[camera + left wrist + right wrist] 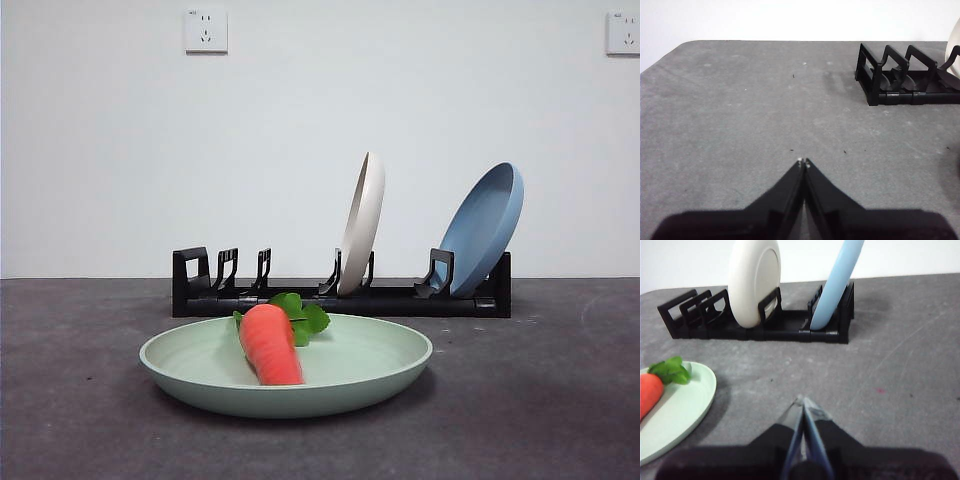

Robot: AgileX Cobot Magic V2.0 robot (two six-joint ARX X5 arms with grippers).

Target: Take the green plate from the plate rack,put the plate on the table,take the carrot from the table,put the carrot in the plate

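The green plate [350,372] lies flat on the table [560,400] in front of the plate rack [340,298]. The carrot [270,345] lies inside it, leaves toward the rack. The right wrist view shows the green plate [685,405] with the carrot [649,392] off to one side of my right gripper [802,402], which hangs shut and empty over bare table. My left gripper [804,162] is shut on nothing above the table [740,115], well away from the rack's end [905,80]. Neither gripper appears in the front view.
A cream-white plate [362,222] and a light blue plate [482,228] stand upright in the rack's slots. The same two plates, cream-white plate [754,280] and light blue plate [837,285], show in the right wrist view. A white wall with sockets lies behind.
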